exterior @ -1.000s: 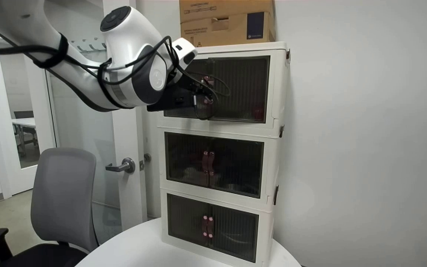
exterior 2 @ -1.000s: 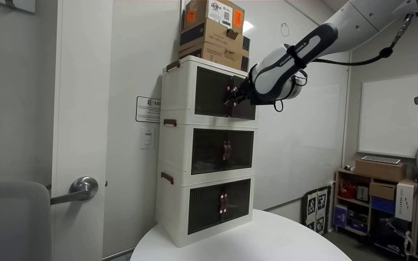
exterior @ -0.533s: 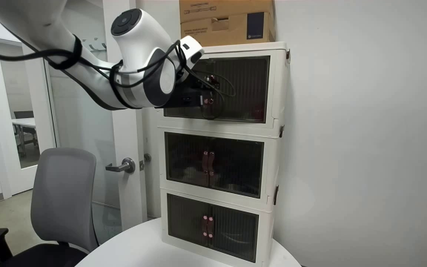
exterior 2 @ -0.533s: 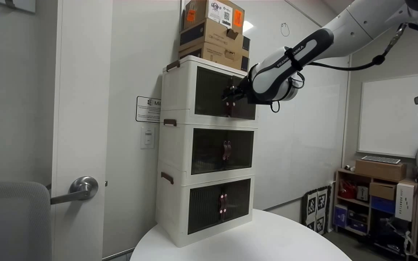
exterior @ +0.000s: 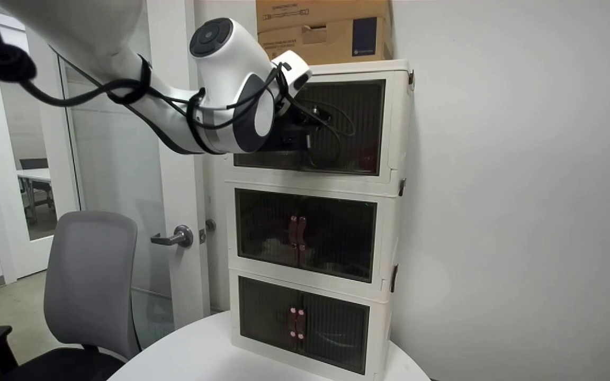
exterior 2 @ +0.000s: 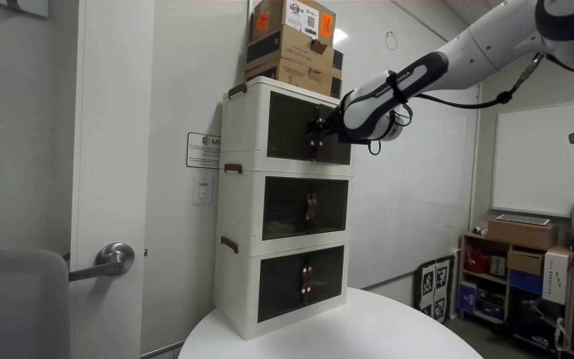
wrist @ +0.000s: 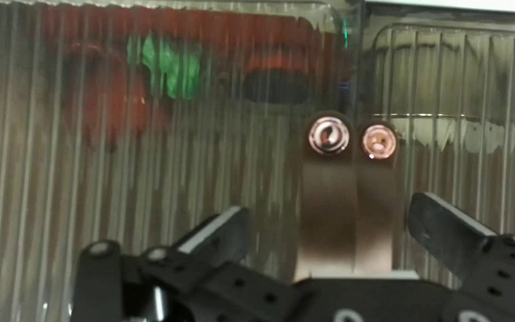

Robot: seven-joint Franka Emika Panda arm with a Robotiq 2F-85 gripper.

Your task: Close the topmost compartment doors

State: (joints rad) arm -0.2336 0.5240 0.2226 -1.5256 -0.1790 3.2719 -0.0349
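Observation:
The topmost compartment doors are smoky ribbed panels in the cabinet's top tier. In an exterior view, the left panel (exterior 2: 287, 124) and right panel (exterior 2: 339, 152) look about flush with the front. Another exterior view shows one panel (exterior: 360, 127) clearly and the rest mostly behind the arm. In the wrist view, apparently upside down, both panels (wrist: 172, 165) (wrist: 472, 98) meet at a narrow seam. Two brown handles (wrist: 329, 197) (wrist: 376, 197) stand side by side there. My gripper (wrist: 329, 212) is open, its fingers on either side of both handles. I cannot tell whether it touches them.
Cardboard boxes (exterior 2: 294, 45) stand on top of the cabinet. The middle tier (exterior 2: 287, 209) and lowest tier (exterior 2: 282, 284) have closed tinted fronts. The cabinet stands on a round white table (exterior 2: 366, 329). A grey chair (exterior: 90, 275) and a door handle (exterior: 178, 236) are to one side.
The arm has swung right in one exterior view and slightly lower in another. The gripper has risen a little, uncovering the lower handle ends. The doors show no visible movement.

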